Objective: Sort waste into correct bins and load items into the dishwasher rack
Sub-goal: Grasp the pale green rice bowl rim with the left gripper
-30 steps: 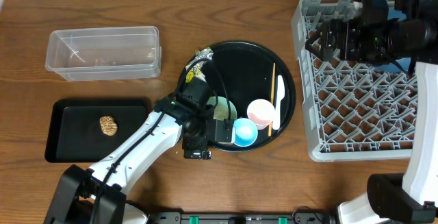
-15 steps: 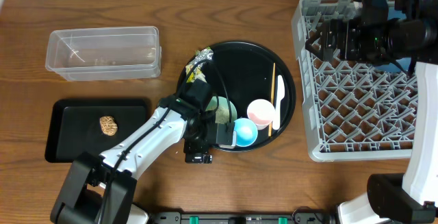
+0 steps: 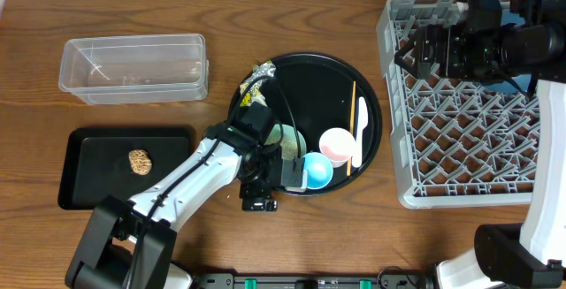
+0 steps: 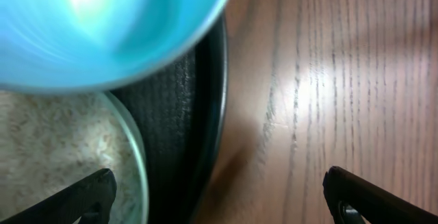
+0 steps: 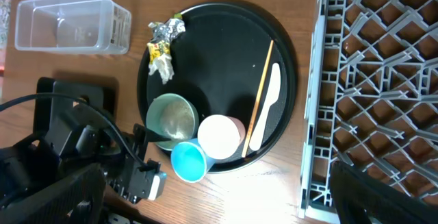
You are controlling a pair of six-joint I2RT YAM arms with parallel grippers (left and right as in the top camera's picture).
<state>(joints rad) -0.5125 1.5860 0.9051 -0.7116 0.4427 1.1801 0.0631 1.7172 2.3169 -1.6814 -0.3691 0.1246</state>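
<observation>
Both my left fingers (image 4: 85,194) and right fingers (image 5: 58,196) gape wide, empty. The bowl's (image 4: 55,142) rim sits between the left pair.

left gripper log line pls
left gripper open astride round tray rim | green bowl, blue cup close | right gripper open over rack

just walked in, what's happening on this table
A two-arm robot is clearing a round black tray. Its left hand, open, is at the tray's rim beside the pale-green bowl and light-blue cup, gripping neither. The right hand hovers open and empty over the grey rack. The pink cup, knife, chopsticks and crumpled foil and wrapper sit on the tray; a brown lump lies in the shallow black bin.
</observation>
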